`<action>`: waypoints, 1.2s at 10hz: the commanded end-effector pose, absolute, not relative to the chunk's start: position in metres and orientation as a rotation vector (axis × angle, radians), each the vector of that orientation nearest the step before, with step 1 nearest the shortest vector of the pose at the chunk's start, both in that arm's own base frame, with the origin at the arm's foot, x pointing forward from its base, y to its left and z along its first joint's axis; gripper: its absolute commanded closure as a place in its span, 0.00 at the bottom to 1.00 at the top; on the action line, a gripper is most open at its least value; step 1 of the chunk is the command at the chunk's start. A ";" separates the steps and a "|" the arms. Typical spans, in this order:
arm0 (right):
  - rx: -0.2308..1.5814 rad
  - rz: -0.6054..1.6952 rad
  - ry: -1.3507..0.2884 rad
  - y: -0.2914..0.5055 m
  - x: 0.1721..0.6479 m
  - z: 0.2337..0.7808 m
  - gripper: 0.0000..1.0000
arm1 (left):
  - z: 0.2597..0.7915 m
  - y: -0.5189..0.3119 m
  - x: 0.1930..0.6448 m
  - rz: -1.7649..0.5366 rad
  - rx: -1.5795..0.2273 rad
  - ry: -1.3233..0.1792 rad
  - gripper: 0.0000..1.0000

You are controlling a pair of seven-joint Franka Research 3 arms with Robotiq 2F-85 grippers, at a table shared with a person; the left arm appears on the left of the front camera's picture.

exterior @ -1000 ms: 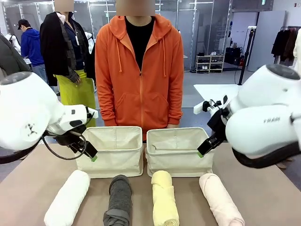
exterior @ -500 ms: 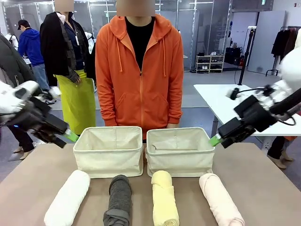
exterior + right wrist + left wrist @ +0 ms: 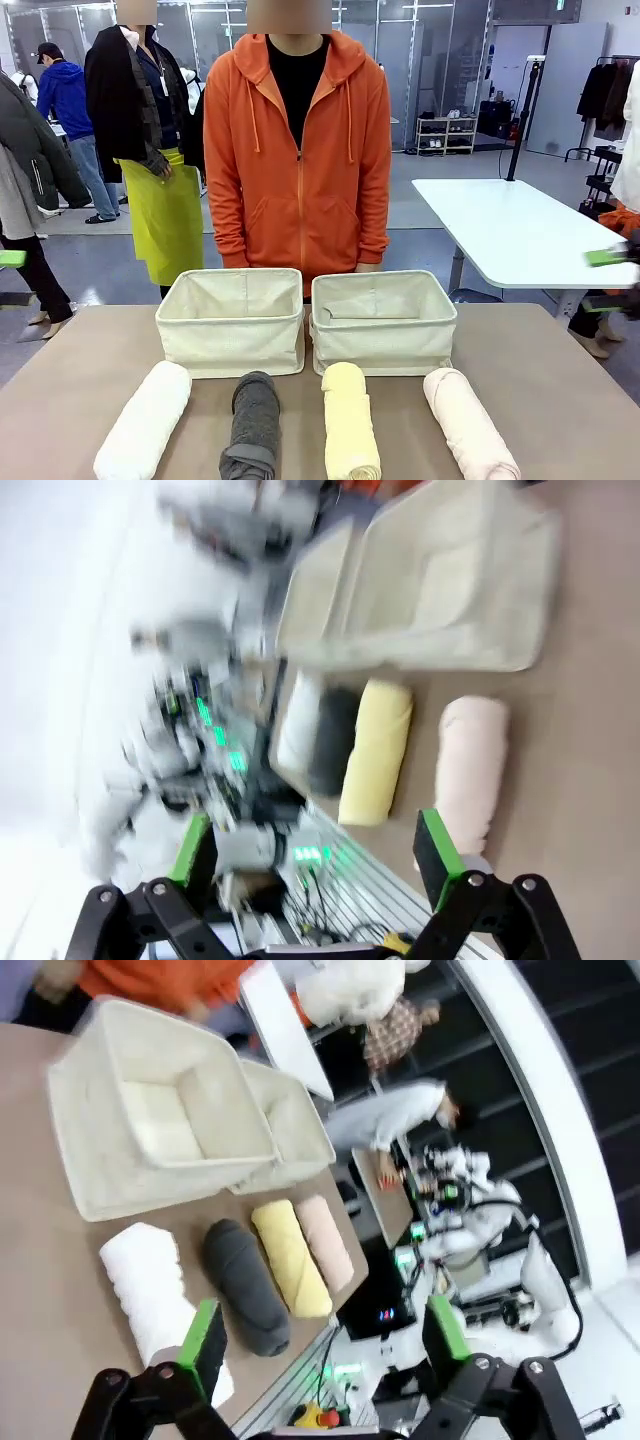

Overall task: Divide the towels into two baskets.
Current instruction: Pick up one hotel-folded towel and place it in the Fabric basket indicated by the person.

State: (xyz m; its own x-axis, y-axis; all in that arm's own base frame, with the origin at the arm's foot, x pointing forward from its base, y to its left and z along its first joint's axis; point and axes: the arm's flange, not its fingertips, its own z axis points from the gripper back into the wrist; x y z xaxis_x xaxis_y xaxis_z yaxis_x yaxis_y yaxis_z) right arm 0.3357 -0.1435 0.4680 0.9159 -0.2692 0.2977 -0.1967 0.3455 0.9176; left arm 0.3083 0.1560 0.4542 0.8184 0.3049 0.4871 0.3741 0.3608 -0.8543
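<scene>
Two cream baskets stand side by side at mid-table, the left basket (image 3: 230, 345) and the right basket (image 3: 380, 347), both with nothing inside. Four towels lie in a row in front of them: white (image 3: 145, 420), dark grey (image 3: 252, 425), pale yellow (image 3: 350, 420) and pale pink (image 3: 468, 422). My left gripper (image 3: 325, 1330) is open and high off to the table's left, looking down on the white towel (image 3: 150, 1285) and the baskets (image 3: 100, 1175). My right gripper (image 3: 313, 852) is open off to the right, well past the pink towel (image 3: 468, 770). Neither touches anything.
A person in an orange hoodie (image 3: 297, 170) stands right behind the baskets, hands out of sight. A white table (image 3: 510, 230) stands beyond the right side. Other people are in the far left background. Bare brown tabletop (image 3: 560, 390) lies beside the towel row.
Both arms have pulled back from beside the baskets, outward and up to the picture's edges. Their fingers stay open. Towels and baskets have not moved.
</scene>
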 end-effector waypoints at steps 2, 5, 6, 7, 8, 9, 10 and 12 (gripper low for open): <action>1.238 -0.270 -0.635 -0.227 0.287 0.456 0.00 | 0.446 0.202 0.263 0.114 -1.172 -0.801 0.00; 1.189 -0.229 -0.670 -0.237 0.276 0.470 0.00 | 0.446 0.212 0.253 0.166 -1.117 -0.808 0.00; 1.219 -0.346 -0.649 -0.258 0.261 0.457 0.00 | 0.444 0.240 0.251 0.193 -1.138 -0.808 0.00; 1.219 -0.346 -0.649 -0.258 0.261 0.457 0.00 | 0.444 0.240 0.251 0.193 -1.138 -0.808 0.00; 1.219 -0.346 -0.649 -0.258 0.261 0.457 0.00 | 0.444 0.240 0.251 0.193 -1.138 -0.808 0.00; 1.219 -0.346 -0.649 -0.258 0.261 0.457 0.00 | 0.444 0.240 0.251 0.193 -1.138 -0.808 0.00; 1.219 -0.346 -0.649 -0.258 0.261 0.457 0.00 | 0.444 0.240 0.251 0.193 -1.138 -0.808 0.00; 1.219 -0.346 -0.649 -0.258 0.261 0.457 0.00 | 0.444 0.240 0.251 0.193 -1.138 -0.808 0.00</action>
